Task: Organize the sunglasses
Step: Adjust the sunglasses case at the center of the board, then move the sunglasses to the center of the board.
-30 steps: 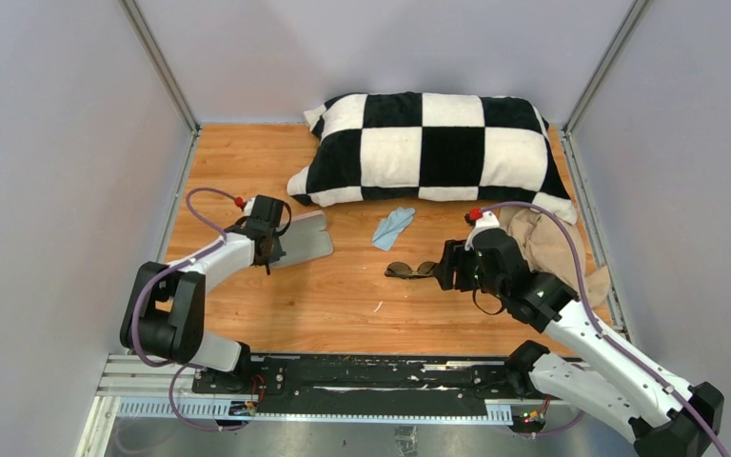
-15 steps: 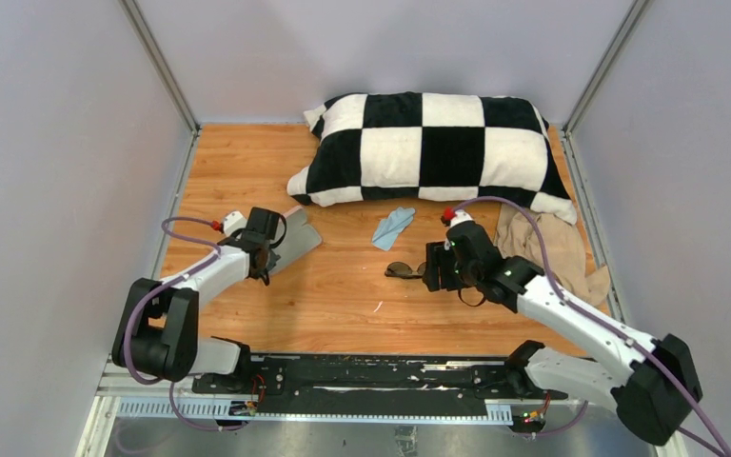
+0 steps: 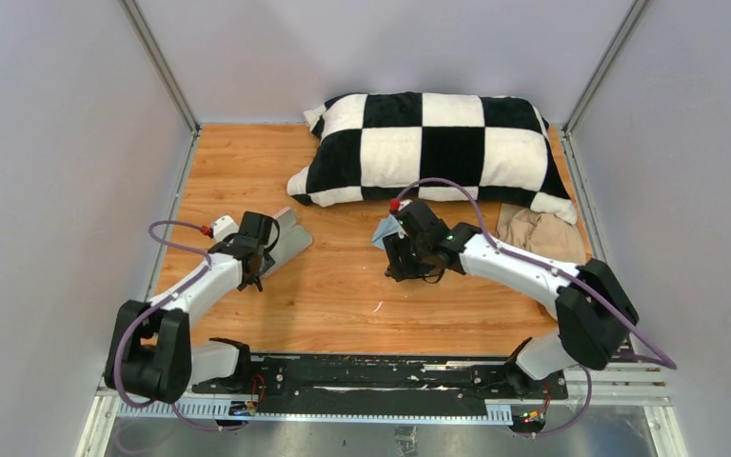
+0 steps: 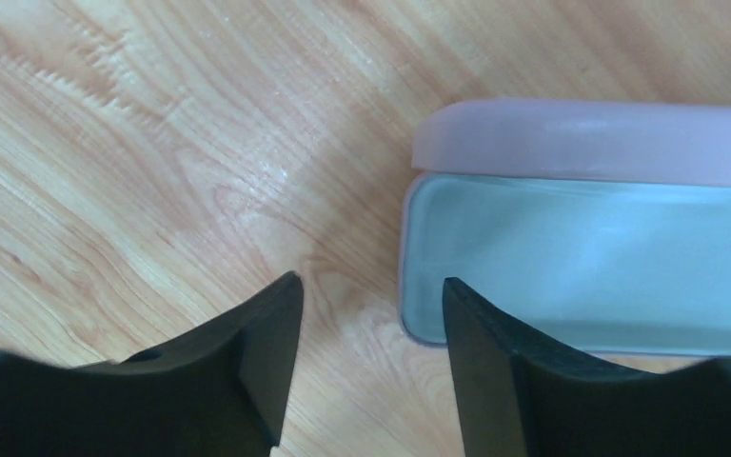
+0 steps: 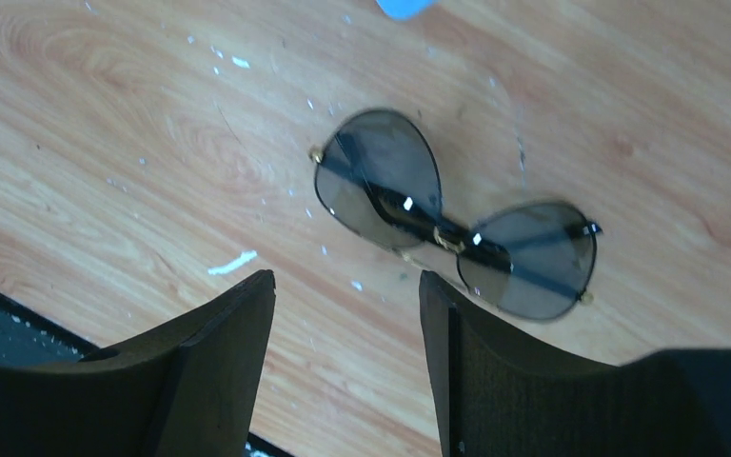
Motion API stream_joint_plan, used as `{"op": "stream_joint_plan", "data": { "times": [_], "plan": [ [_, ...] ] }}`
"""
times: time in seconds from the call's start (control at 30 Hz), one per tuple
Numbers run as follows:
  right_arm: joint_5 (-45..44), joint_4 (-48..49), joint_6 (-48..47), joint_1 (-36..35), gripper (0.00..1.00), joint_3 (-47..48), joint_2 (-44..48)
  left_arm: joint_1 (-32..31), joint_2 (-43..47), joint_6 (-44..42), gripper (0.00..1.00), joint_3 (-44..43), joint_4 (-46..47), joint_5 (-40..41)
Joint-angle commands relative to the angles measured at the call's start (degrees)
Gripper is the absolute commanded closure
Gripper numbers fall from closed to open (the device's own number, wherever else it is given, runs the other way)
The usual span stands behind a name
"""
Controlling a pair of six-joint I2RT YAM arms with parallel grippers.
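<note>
Right claw [image 5: 347,281] parted, empty, above folded sunglasses [image 5: 452,228], left claw [image 4: 371,282] parted, empty, by open case [image 4: 581,143]

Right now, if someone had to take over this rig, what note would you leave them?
Left end effector: open, empty, at one end of the open case, which holds nothing.
Right end effector: open, empty, just above the sunglasses, which lie folded on the wood.
Done: case is open.
Left: grasp the sunglasses, place them in the case, probably close it.
</note>
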State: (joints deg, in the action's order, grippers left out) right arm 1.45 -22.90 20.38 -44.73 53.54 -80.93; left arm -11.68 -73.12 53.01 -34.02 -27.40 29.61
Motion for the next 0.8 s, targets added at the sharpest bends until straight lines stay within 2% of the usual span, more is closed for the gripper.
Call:
{"op": "stream_joint_plan", "data": {
  "times": [0.0,0.1,0.2,0.43,0.57,0.77],
  "plan": [
    [-1.1,0.3,-3.1,-2.3,0.37,6.5,-7.3,0.4,8.2,-1.3,0.37,-0.1,-3.4,2.6],
    [1.5,1.9,-3.3,-2.7,0.37,10.1,-11.9,0.4,15.8,-1.9,0.34,-0.7,-5.7,1.4],
    [5.8,5.4,-2.5,-2.9,0.37,12.3,-16.4,0.3,22.2,-6.7,0.33,-1.9,-6.2,-4.1],
    [7.7,6.6,-0.7,-2.9,0.38,15.2,-24.4,-2.1,25.2,-14.0,0.29,-8.8,-11.2,-14.1],
    [6.5,6.9,0.0,-2.8,0.38,13.0,-23.8,-4.0,24.6,-15.0,0.26,-11.1,-13.0,-18.0],
    [4.1,5.3,-1.4,-1.0,0.38,6.8,-17.7,-6.1,22.7,-16.5,0.25,-12.0,-13.0,-19.1]
  ]
}}
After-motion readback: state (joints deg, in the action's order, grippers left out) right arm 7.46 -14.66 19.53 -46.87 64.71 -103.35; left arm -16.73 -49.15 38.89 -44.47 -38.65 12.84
